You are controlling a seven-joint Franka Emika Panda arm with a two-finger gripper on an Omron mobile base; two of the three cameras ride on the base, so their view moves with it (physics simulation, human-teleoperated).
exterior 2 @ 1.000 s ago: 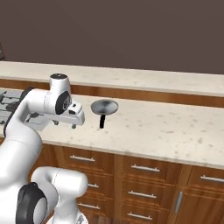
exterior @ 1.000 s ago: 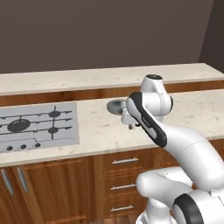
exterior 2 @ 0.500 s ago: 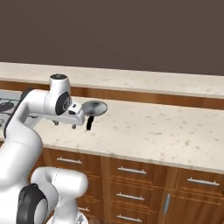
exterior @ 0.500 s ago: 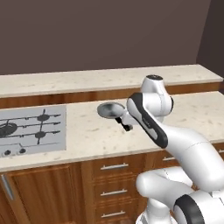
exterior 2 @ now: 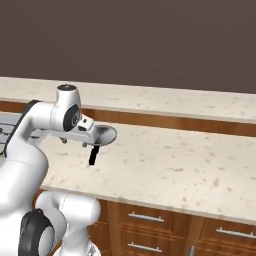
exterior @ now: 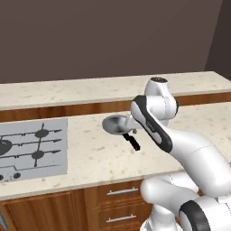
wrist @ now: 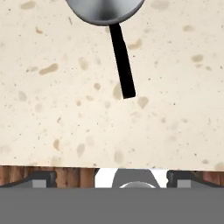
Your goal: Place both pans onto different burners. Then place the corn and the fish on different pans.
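You have the silver-grey pan (exterior: 116,124) sitting flat on the speckled beige countertop (exterior: 90,153), well to the right of the grey hob (exterior: 31,146), with its dark handle (exterior: 132,141) pointing toward the counter's front edge. In the hand view the pan's rim (wrist: 105,9) sits at the top, and its handle (wrist: 122,61) runs down toward you and ends on bare stone, well short of the counter's front edge. Your gripper (exterior 2: 82,136) hangs just on the near side of the pan, above the counter, in line with the handle; its jaws are spread wide and nothing is between them. From the right base view the hand covers the pan's left edge (exterior 2: 102,135) and the handle (exterior 2: 93,156) shows below it. On the hob you can make out the black burner caps (exterior: 42,133) under their wire grates, and a dark rounded shape at its far left edge that is cut off by the frame, so you cannot tell what it is. Behind the pan a raised back ledge (exterior: 99,88) of the same stone runs the length of the counter, with a wooden strip under it. Below the counter's front edge are wooden drawers (exterior: 117,198) with metal bar pulls. The counter between pan and hob lies bare.
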